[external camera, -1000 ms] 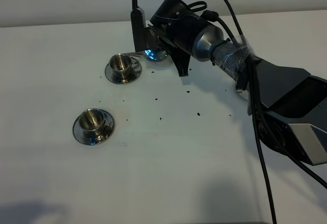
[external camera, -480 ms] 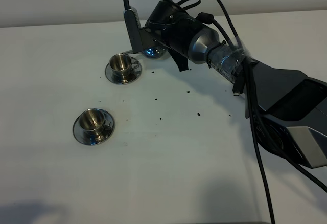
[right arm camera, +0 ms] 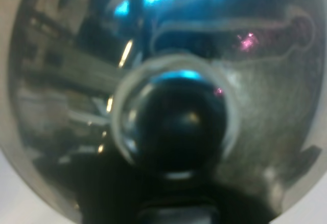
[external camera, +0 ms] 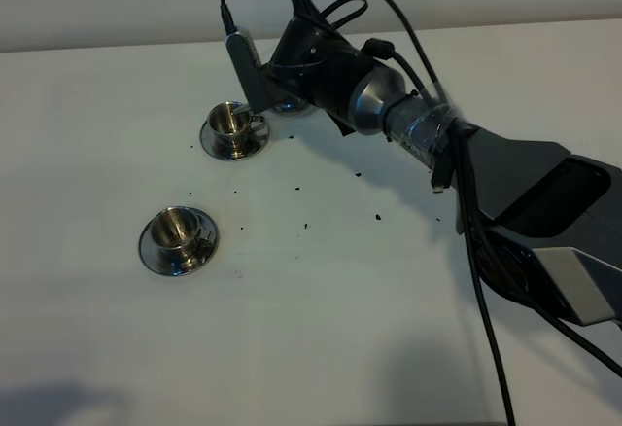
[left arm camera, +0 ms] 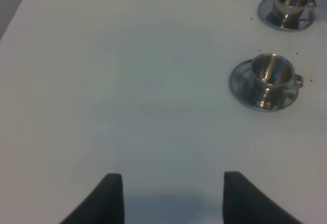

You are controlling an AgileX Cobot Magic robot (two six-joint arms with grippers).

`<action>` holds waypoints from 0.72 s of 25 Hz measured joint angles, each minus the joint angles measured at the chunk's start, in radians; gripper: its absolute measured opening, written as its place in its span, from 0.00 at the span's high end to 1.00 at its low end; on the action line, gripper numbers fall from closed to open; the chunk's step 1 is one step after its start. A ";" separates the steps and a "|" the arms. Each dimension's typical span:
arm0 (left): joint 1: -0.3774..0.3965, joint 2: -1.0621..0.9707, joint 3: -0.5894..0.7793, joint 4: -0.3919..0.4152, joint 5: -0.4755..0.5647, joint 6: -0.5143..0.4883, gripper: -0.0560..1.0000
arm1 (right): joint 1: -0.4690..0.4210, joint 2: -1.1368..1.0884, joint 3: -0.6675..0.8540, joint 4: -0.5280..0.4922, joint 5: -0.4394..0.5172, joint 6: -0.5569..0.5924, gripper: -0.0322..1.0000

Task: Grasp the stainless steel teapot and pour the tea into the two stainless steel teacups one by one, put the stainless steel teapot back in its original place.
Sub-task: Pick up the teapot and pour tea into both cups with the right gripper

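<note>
on the white table (external camera: 321, 338), the right gripper (external camera: 280, 90) is closed, seemingly on the stainless steel teapot (external camera: 288, 107), though the grip itself is hidden. the pot sits at upper centre, beside the far teacup (external camera: 231, 121), so i judge the first pour is in hand. the near teacup (external camera: 178, 230) looks empty, and the return is not yet done. the left gripper (left arm camera: 173, 198) gapes, holding nothing. dark specks (external camera: 377, 217) block nothing.

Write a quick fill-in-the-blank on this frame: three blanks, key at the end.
1. The left gripper has its jaws ___, with nothing between them.
2. The near teacup and the far teacup each stand on a round steel ___.
3. The knob on the lid of the stainless steel teapot fills the middle of the ___ wrist view.
Missing words: open; saucer; right.
</note>
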 joint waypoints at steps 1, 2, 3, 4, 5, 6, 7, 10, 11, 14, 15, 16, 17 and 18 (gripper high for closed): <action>0.000 0.000 0.000 0.000 0.000 0.000 0.50 | 0.004 0.001 0.000 -0.011 -0.009 -0.001 0.79; 0.000 0.000 0.000 0.000 0.000 0.000 0.50 | 0.005 0.002 0.000 -0.024 -0.017 -0.001 0.79; 0.000 0.000 0.000 0.000 0.000 0.000 0.50 | 0.006 0.002 0.000 -0.031 -0.023 -0.001 0.79; 0.000 0.000 0.000 0.000 0.000 0.000 0.50 | 0.007 0.002 0.000 -0.036 -0.030 -0.001 0.79; 0.000 0.000 0.000 0.000 0.000 0.000 0.50 | 0.008 0.002 0.000 -0.041 -0.033 -0.001 0.79; 0.000 0.000 0.000 0.000 0.000 0.000 0.50 | 0.008 0.002 0.000 -0.047 -0.033 -0.001 0.79; 0.000 0.000 0.000 0.000 0.000 0.000 0.50 | 0.008 0.002 0.000 -0.050 -0.033 -0.001 0.79; 0.000 0.000 0.000 0.000 0.000 0.001 0.50 | 0.008 0.002 0.000 -0.084 -0.033 -0.001 0.79; 0.000 0.000 0.000 0.000 0.000 0.001 0.50 | 0.009 0.002 0.000 -0.096 -0.033 -0.001 0.79; 0.000 0.000 0.000 0.000 0.000 0.001 0.50 | 0.011 0.002 0.000 -0.130 -0.035 -0.004 0.79; 0.000 0.000 0.000 0.000 0.000 0.001 0.50 | 0.012 0.002 0.000 -0.137 -0.038 -0.007 0.79; 0.000 0.000 0.000 0.000 0.000 0.002 0.50 | 0.012 0.002 0.000 -0.145 -0.042 -0.012 0.79; 0.000 0.000 0.000 0.000 0.000 0.002 0.50 | 0.013 0.002 0.000 -0.149 -0.046 -0.019 0.79; 0.000 0.000 0.000 0.000 0.000 0.002 0.50 | 0.013 0.002 0.000 -0.151 -0.053 -0.029 0.79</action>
